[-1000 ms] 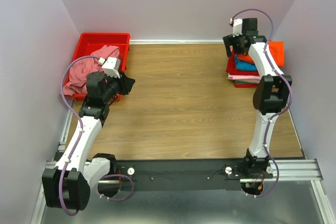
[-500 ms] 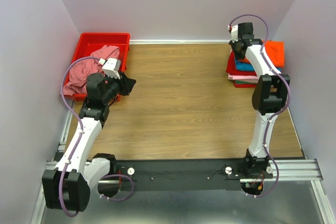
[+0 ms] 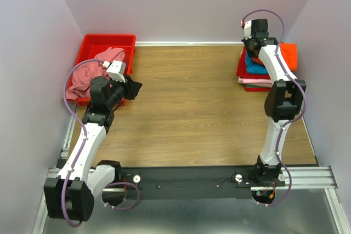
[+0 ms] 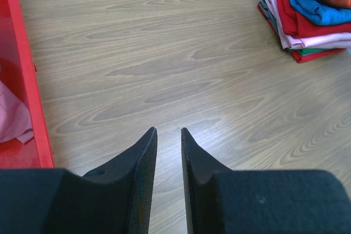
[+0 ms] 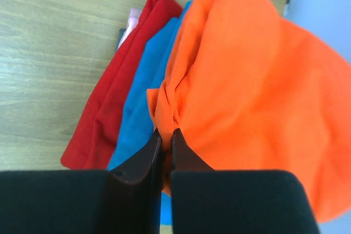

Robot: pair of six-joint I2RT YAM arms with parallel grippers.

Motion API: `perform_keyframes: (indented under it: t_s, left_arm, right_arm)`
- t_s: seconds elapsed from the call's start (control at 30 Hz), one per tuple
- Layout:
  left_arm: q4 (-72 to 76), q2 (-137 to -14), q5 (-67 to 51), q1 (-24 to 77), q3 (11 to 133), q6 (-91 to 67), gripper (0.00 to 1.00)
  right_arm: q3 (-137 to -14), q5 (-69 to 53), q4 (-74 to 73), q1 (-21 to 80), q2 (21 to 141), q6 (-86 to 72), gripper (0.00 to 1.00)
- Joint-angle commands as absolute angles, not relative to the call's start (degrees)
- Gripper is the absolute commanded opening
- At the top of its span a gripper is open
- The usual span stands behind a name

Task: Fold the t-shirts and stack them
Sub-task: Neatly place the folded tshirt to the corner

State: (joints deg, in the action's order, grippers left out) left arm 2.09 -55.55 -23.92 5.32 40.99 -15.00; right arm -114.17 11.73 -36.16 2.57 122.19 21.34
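Orange t-shirt (image 5: 247,80) lies bunched on the stack (image 3: 249,78) at two o'clock. Your right gripper (image 5: 164,138) pinches its fold, maybe loosely; lift slowly. Left gripper (image 4: 169,135) is narrow, empty.

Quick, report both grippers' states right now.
Left gripper: slightly open, holding nothing.
Right gripper: closed, pinching a fold of the bright orange cloth t-shirt.

I see a red bin (image 3: 93,42) holding a dusty pink t-shirt (image 3: 82,75). Right of the bin is the brown wood-grain table (image 3: 186,97). Far right of the bin, in layers from the top: bright orange t-shirt (image 5: 241,69), teal blue t-shirt (image 5: 137,108), red t-shirt (image 5: 109,97), pale pink t-shirt (image 4: 323,40).
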Motion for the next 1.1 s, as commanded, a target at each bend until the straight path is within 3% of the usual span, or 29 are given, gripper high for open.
perform_keyframes:
  t_s: [0.0, 0.67, 0.73, 0.93, 0.97, 1.07]
  left_arm:
    - [2.8, -54.6, -25.5, 4.9, 40.3, -15.0, 0.32]
    - [2.9, -54.1, -25.9, 5.0, 39.7, -15.0, 0.32]
    - [2.9, -54.1, -25.9, 5.0, 39.7, -14.9, 0.32]
    - [2.9, -54.6, -26.4, 5.0, 40.0, -15.0, 0.32]
    - [2.9, -54.6, -26.4, 5.0, 40.1, -15.1, 0.32]
    - [2.7, -54.7, -26.4, 5.0, 40.2, -14.9, 0.32]
  right_arm:
    - [-115.6, 11.0, -36.6, 2.3, 116.9, 21.6, 0.08]
    - [-102.9, 3.8, -36.7, 2.3, 108.6, 25.5, 0.09]
    - [-99.4, 0.4, -37.0, 2.3, 107.4, 26.9, 0.19]
    - [-96.9, -6.0, -38.6, 2.3, 103.4, 27.8, 0.37]
    - [-97.6, -6.3, -38.6, 2.1, 102.8, 27.2, 0.49]
    - [-101.4, -7.6, -38.7, 1.4, 102.9, 25.1, 0.64]
